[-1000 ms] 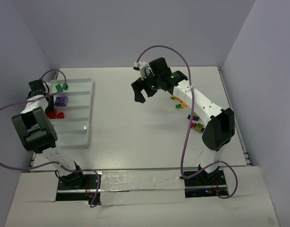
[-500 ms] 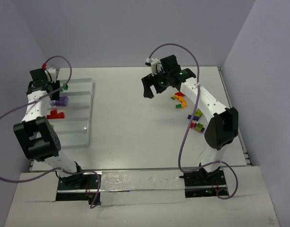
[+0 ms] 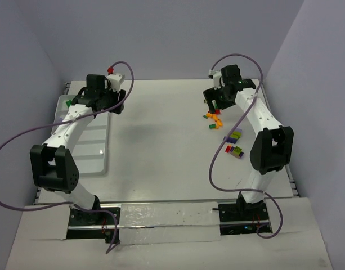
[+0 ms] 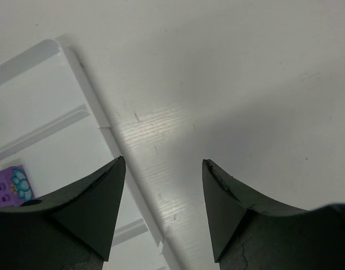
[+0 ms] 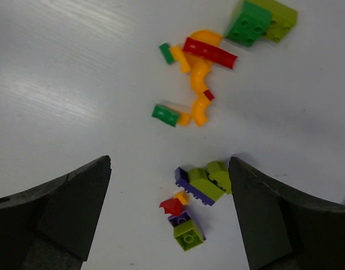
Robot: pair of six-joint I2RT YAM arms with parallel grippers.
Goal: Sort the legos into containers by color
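The legos lie in loose groups on the right of the table: an orange, red and green cluster (image 3: pixel 214 117) (image 5: pixel 197 84), a purple and lime piece (image 3: pixel 234 136) (image 5: pixel 203 183), and a small red, purple and lime cluster (image 3: pixel 235 151) (image 5: pixel 183 224). My right gripper (image 3: pixel 211 104) (image 5: pixel 169 163) hangs open above them, holding nothing. The white container tray (image 3: pixel 93 146) (image 4: pixel 43 95) lies at the left, with a purple lego (image 4: pixel 9 188) and a green lego (image 3: pixel 66 104) in it. My left gripper (image 3: pixel 111 104) (image 4: pixel 164 163) is open and empty over the tray's far right corner.
Dark green and lime bricks (image 5: pixel 259 19) lie beyond the orange cluster. The back wall and the side walls close in the table. Each arm trails a purple cable (image 3: pixel 26 135).
My left gripper opened over the tray and swung right to its far corner. My right arm moved right and now hangs over the loose legos.
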